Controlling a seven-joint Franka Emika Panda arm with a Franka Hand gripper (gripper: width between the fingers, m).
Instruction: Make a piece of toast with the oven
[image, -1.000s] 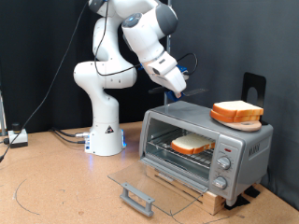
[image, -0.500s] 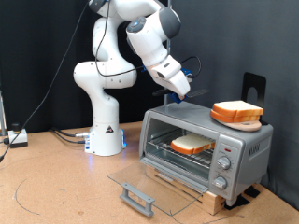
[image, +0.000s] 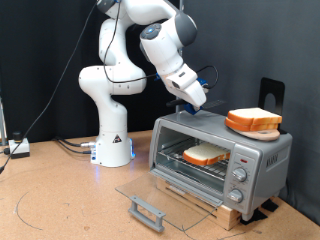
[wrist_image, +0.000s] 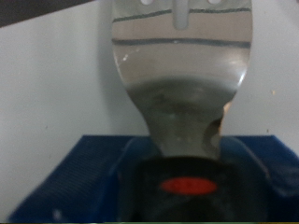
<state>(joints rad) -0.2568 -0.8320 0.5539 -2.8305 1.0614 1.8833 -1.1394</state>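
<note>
The oven (image: 262, 158) stands at the exterior view's lower right. Its glass door (image: 150, 192) is folded down flat, with the grey bar handle (image: 147, 212) at the front. The piece of toast (image: 205, 155) lies flat on the wire rack inside. My gripper (image: 196, 102) hangs in the air just above the oven's top left corner, apart from the toast, with a grey spatula between its fingers. The wrist view shows the grey spatula (wrist_image: 182, 84) between my blue fingers, with the oven's pale grey top behind. No toast can be made out there.
A thicker orange-brown pile of bread (image: 253, 121) rests on the oven's roof, to the exterior view's right of my gripper. Round knobs (image: 240, 176) sit on the oven's right front. The arm's white base (image: 113, 140) stands behind on the brown table, with cables (image: 70, 145) to its left.
My gripper has drifted slightly down and to the exterior view's right, over the oven's top. The toast, the door and the bread pile have not moved.
</note>
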